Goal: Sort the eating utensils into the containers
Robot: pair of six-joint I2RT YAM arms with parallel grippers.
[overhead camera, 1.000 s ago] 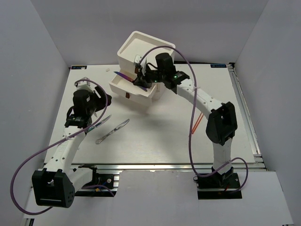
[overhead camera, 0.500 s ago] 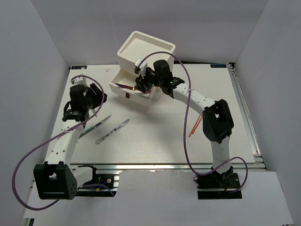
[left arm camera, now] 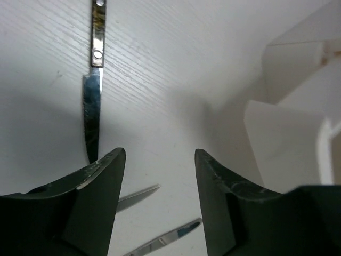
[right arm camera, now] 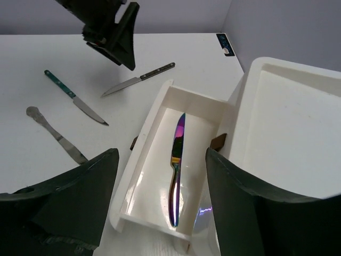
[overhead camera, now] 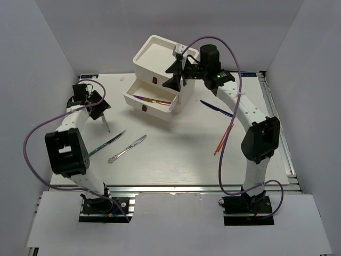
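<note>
Right wrist: iridescent knife (right arm camera: 176, 170) centred in drawer (right arm camera: 143, 154), clear of side walls.

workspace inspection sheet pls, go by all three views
surface: white table, utensils scattered
job's things: iridescent knife in the pulled-out drawer; dark-handled knife, teal-handled knife, silver knife, purple-blue utensil, orange chopsticks on the table
clutter: small whitish scrap at the back of the table, left of the drawer unit
tools: left tool open, empty, by the dark-handled knife; right tool open, empty, over the drawer
cables: purple cables loop off each arm
surroundings: plain grey walls
</note>
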